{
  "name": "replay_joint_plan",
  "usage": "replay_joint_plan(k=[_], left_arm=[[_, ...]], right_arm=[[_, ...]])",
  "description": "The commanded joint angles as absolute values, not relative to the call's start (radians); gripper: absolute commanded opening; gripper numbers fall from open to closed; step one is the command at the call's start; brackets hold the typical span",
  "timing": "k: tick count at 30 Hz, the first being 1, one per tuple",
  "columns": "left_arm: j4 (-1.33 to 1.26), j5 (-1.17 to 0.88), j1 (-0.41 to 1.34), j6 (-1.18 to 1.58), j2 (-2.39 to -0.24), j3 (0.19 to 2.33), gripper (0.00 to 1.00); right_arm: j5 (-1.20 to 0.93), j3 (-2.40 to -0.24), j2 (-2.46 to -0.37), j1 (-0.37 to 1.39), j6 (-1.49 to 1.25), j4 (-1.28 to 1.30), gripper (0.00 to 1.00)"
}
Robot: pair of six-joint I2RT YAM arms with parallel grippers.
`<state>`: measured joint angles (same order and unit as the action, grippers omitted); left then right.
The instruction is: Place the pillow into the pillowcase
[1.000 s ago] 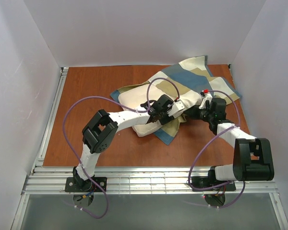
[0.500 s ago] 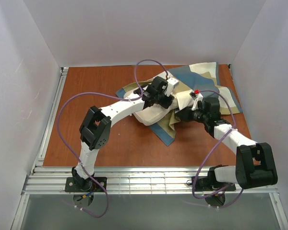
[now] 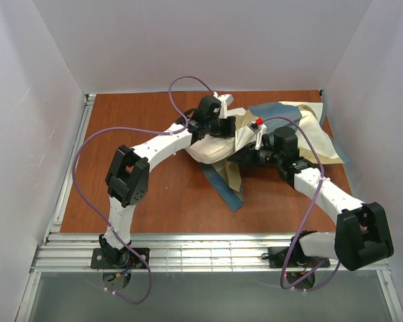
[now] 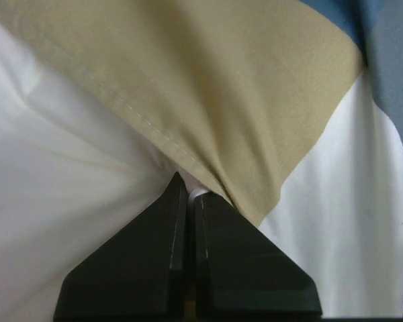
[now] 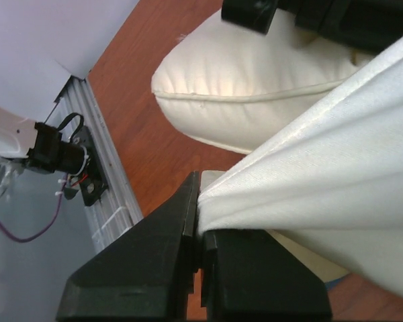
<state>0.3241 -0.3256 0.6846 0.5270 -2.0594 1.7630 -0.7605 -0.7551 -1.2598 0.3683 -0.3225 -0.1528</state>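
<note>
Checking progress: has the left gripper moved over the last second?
Yes. The left gripper, shut on the pillowcase, has moved toward the far edge of the table, slightly leftward.

Pillow (image 3: 208,149) — right end hidden under the pillowcase (image 3: 282,111).

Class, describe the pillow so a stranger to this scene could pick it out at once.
On the brown wooden table, look to the far middle for a heap of bunched cloth. The pillow is the plump, plain cream cushion at its left end; the pillowcase partly over it is thin cloth in blue, tan and cream blocks.
</note>
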Motion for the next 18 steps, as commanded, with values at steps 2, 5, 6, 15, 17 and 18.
replay_joint_plan(k=[2,5,6,15,17,18], left_arm=[[0.19,-0.287,0.66,0.702,-2.04,1.675,0.0],[0.186,-0.288,0.657,0.758,-2.078,1.657,0.0],[0.184,-0.29,0.652,0.764,-2.089,1.667,0.0],[0.155,-0.353,0.598,0.654,-2.105,1.692,0.01],[0.195,-0.449,0.595,0.497,-2.063,1.639,0.36],[0.245,-0.477,0.595,0.438,-2.036,1.608,0.46]], right_arm=[[-1.075,-0.716,-1.241,0.426,-0.443,-0.233,0.01],[-1.15,-0.718,-1.207,0.439,-0.62,-0.389,0.01],[-1.157,-0.725,-1.188,0.445,-0.658,-0.425,0.01],[-1.195,-0.624,-1.172,0.446,-0.441,-0.157,0.01],[-1.047,-0.618,-1.138,0.448,-0.257,-0.002,0.1],[-1.004,-0.612,-1.132,0.446,-0.243,0.05,0.27]])
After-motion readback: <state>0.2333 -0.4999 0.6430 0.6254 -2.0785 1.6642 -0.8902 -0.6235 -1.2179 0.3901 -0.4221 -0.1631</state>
